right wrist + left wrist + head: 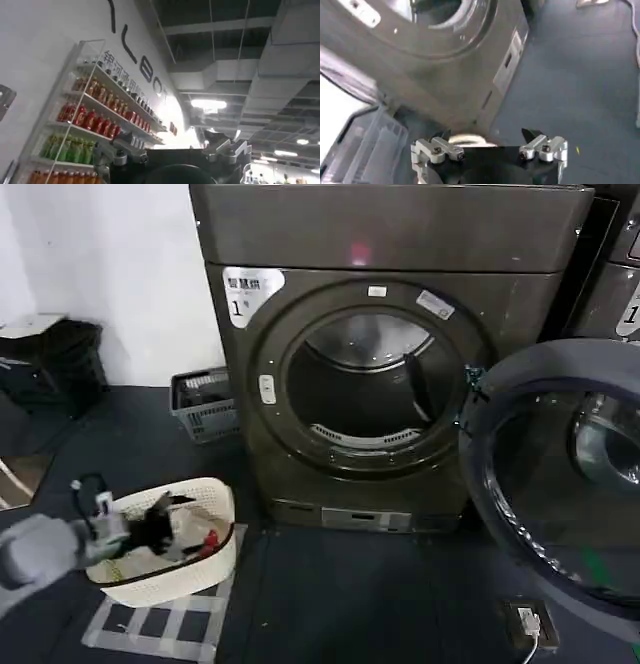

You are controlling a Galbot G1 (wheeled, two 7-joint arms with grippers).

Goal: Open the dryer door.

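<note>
Where the left gripper (152, 525) hangs: low at our far left, over the basket (216, 487). In its wrist view the fingers (532, 134) stand apart with nothing between them, so we read it as open and empty.
Basket: white, on the floor before the dryer's left corner, and well apart from the door. We judge that it plays no part in this step.
Crate (205, 405): grey, against the wall just beside the dryer's left flank, out of the swing path.
Dryer (400, 234): upright, with the "1" sticker at its upper left. Its drum mouth (360, 384) is bare and fully in sight.
Door (556, 484): off the mouth and swung out to our right on its right-hand hinge, dark inner side toward us. It stands well apart from the latch side.
Step in hand: by our judgement the opening is done or very nearly so. What remains is to leave the door wide and at rest.
How to do it well: we would add no push unless the door drifts back. If it does, we would press lightly on the rim, away from the hinge, and not on the glass.
Neighbour machine (618, 294): just behind the open door. We would stop the swing short of it.
Right gripper (175, 147): raised, its camera facing shelves (95, 120) of bottles and the ceiling. We cannot tell its state.
</note>
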